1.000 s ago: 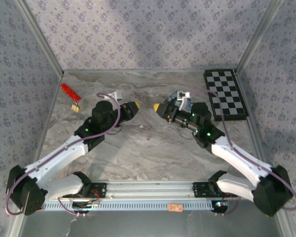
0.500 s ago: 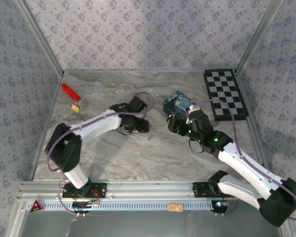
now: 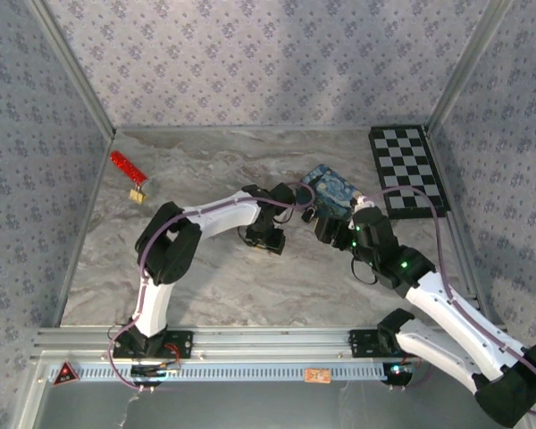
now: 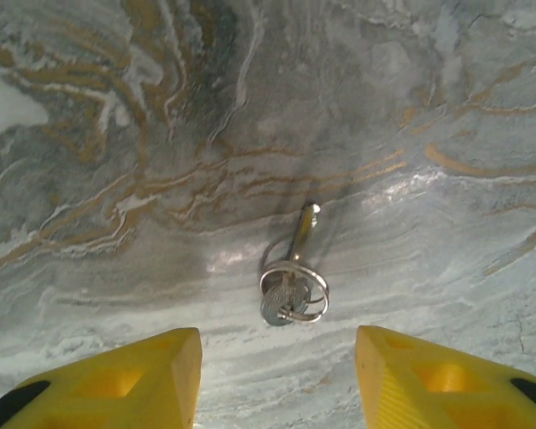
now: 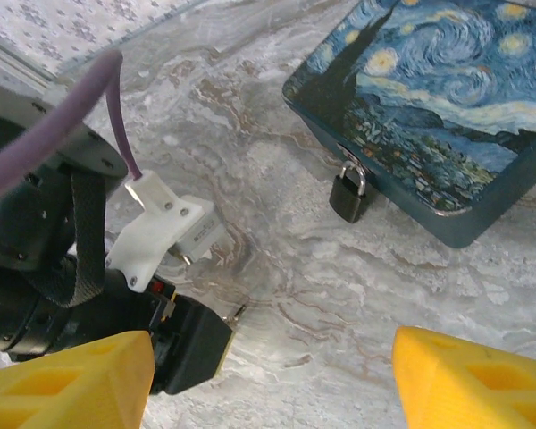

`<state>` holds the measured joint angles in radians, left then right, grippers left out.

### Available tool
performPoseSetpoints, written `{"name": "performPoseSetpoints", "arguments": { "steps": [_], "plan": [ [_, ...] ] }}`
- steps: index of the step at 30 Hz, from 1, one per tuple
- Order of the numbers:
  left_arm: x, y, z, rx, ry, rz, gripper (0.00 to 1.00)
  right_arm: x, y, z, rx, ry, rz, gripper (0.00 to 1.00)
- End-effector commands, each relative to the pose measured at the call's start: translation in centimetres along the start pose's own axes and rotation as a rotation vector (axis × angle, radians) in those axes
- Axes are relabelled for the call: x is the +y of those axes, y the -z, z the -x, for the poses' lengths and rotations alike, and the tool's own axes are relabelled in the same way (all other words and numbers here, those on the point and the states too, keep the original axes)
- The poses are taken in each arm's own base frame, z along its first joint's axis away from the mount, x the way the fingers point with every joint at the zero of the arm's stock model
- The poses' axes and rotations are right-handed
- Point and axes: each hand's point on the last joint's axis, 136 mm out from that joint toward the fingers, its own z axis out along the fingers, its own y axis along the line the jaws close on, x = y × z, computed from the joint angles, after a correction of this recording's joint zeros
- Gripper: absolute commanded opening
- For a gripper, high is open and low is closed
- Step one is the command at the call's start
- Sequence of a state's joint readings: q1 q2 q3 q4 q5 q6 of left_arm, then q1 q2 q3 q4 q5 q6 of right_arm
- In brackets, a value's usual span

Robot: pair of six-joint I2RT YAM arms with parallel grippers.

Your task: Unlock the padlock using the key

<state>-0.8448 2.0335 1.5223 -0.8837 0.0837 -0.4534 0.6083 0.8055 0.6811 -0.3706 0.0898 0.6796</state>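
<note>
The padlock (image 5: 348,194) hung from the front of the blue painted box (image 5: 438,116), at about 7 o'clock on the box in your right wrist view, and it looked locked. Over the last second your left arm (image 3: 223,214) had come down near the middle of the tabletop (image 3: 214,277), close to the box. That put the left end effector (image 4: 275,366) right behind the key (image 4: 290,284), which lay flat on its ring at 12 o'clock of the fingers. The fingers stood apart and held nothing. Your right end effector (image 5: 272,384) was spread wide and empty, facing the padlock. The approach looked nearly done. You had yet to pick up the key, and a thin key flat on stone could slip.
</note>
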Motion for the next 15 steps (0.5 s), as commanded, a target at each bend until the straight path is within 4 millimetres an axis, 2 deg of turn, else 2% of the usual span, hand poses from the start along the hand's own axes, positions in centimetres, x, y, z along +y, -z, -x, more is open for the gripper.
{"name": "performPoseSetpoints", "arguments": {
  "steps": [1,9,15],
  "plan": [
    [-0.1,-0.1,-0.1,0.035,-0.047,0.042,0.46,-0.2,-0.1,-0.2,-0.002,-0.009,0.006,0.74],
    [0.0,-1.7,0.1,0.066,-0.054,0.104,0.36,0.0,-0.3,-0.2,-0.001,-0.019,0.018,0.74],
    [0.3,-1.8,0.5,0.046,-0.054,0.138,0.13,0.2,-0.6,-0.3,0.005,-0.025,0.028,0.75]
  ]
}}
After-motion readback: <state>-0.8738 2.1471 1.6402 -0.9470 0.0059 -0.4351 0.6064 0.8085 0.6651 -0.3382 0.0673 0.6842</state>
